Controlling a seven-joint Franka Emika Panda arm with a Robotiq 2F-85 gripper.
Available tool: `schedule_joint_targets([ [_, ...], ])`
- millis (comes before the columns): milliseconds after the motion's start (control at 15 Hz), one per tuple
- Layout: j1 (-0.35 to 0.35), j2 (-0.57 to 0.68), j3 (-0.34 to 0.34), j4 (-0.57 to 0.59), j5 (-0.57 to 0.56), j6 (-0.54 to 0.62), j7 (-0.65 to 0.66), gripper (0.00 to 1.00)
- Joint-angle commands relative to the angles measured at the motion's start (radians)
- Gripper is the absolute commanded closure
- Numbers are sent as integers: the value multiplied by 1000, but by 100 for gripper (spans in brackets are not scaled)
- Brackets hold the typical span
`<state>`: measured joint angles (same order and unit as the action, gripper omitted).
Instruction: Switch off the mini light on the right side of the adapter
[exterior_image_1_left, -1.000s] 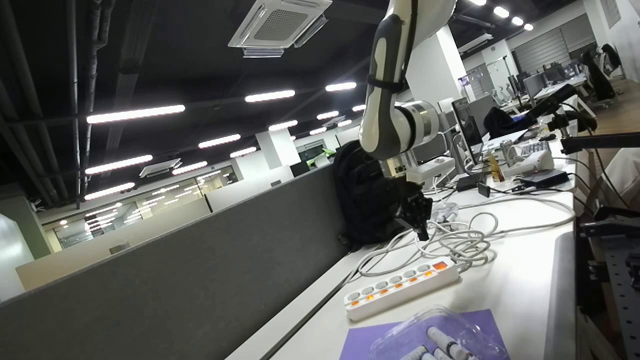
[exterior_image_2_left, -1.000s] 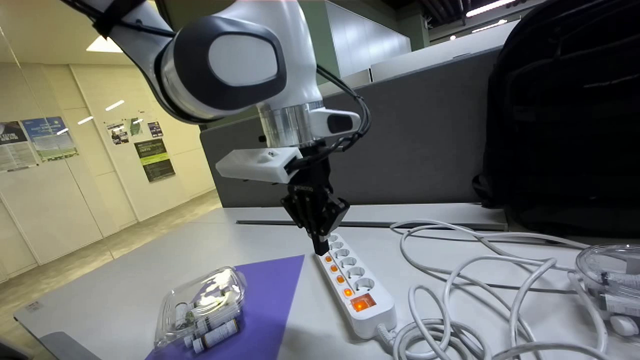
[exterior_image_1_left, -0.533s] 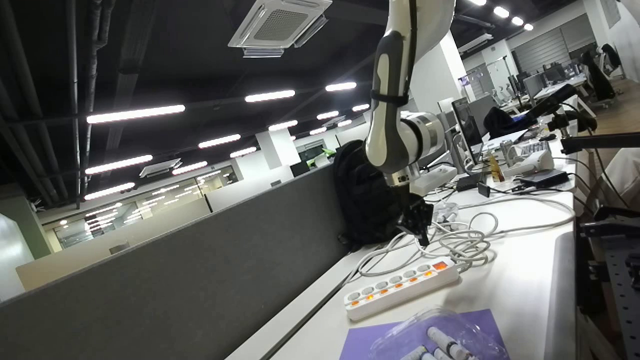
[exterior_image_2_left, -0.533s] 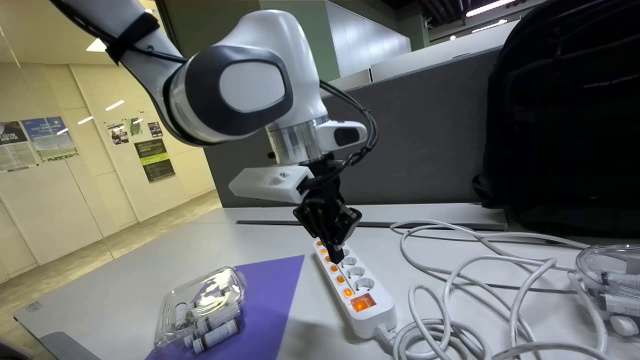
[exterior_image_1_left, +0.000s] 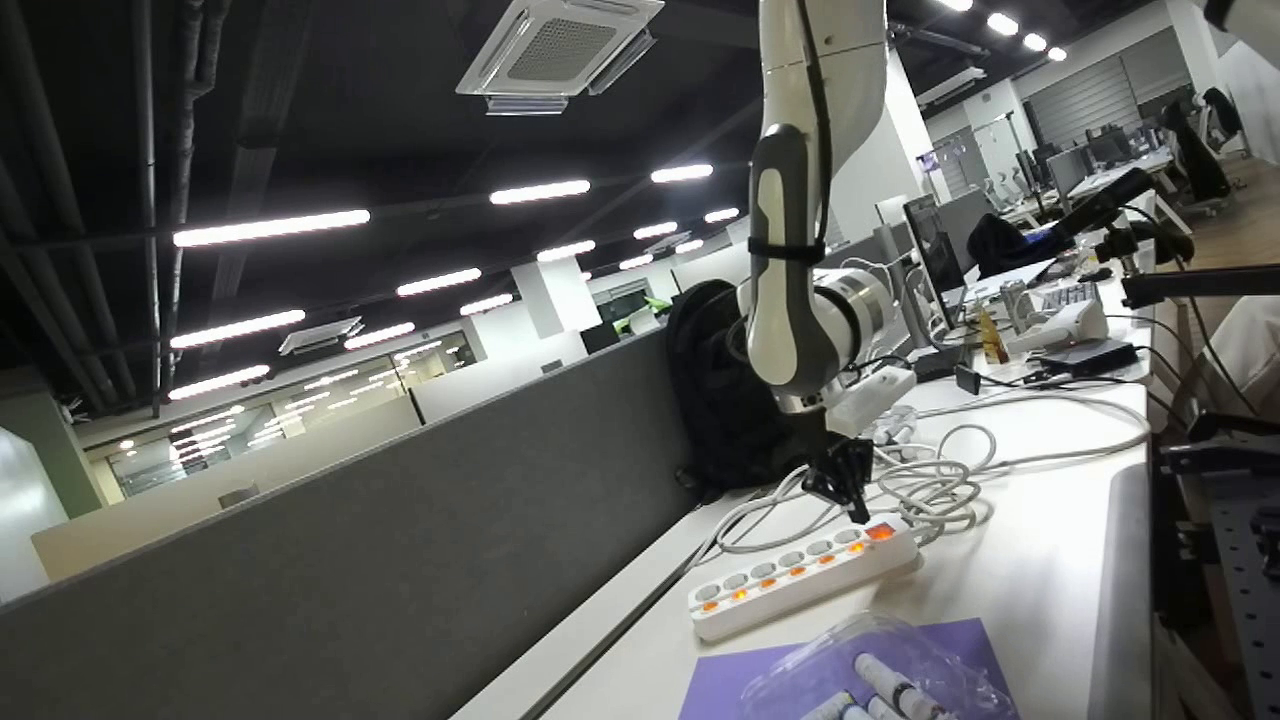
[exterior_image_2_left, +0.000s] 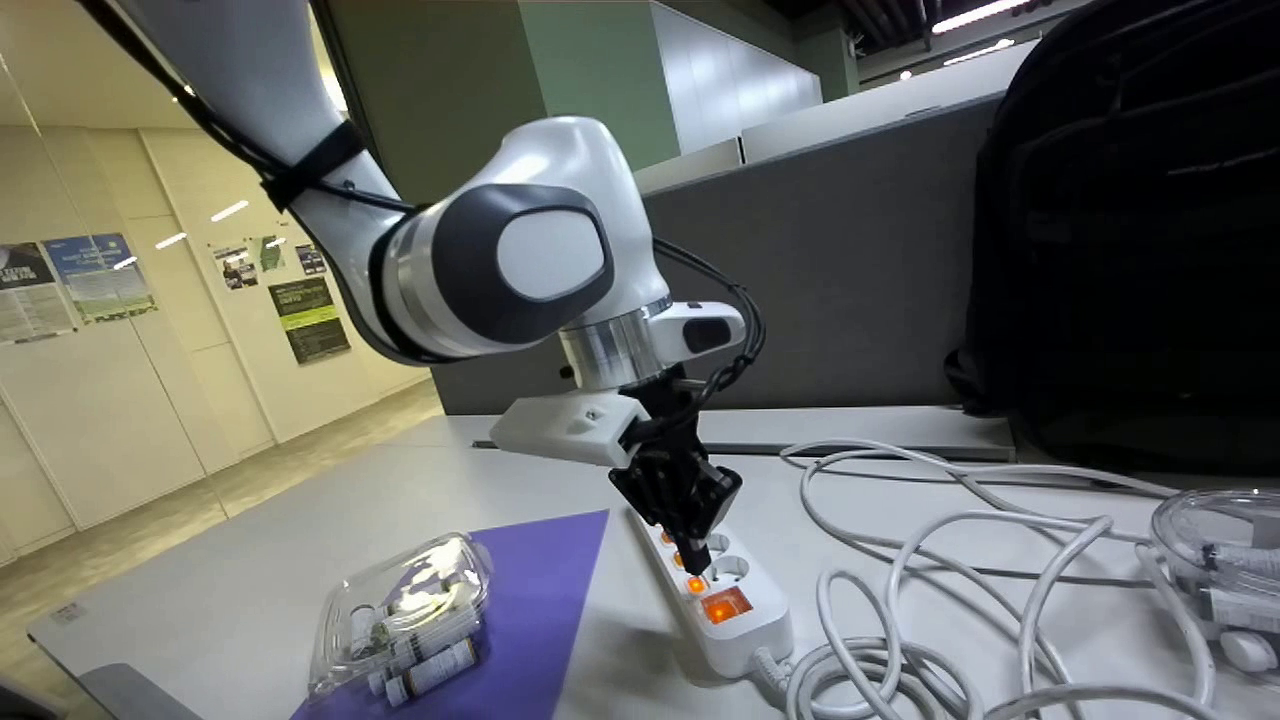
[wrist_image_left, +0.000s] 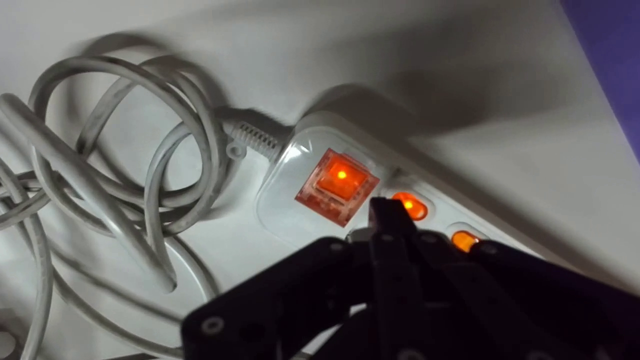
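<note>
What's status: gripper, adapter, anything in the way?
Gripper shut over adapter, by main switch; contact unclear. Nearest mini light lit. White cables alongside, apparently not blocking.

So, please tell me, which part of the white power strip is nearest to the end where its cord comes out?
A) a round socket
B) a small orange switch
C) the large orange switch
C: in the wrist view, the large orange switch sits between the cord's ribbed end and the nearest small orange switch.
</note>
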<state>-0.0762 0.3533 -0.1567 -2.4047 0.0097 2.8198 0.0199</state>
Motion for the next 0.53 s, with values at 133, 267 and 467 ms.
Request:
schedule_joint_targets([
  [133, 21, 74, -5, 73, -15, -1, 49, 100],
  [267, 21, 87, 0, 84, -11, -4, 44, 100],
  [467, 21, 102, 5, 97, -7, -9, 41, 100],
])
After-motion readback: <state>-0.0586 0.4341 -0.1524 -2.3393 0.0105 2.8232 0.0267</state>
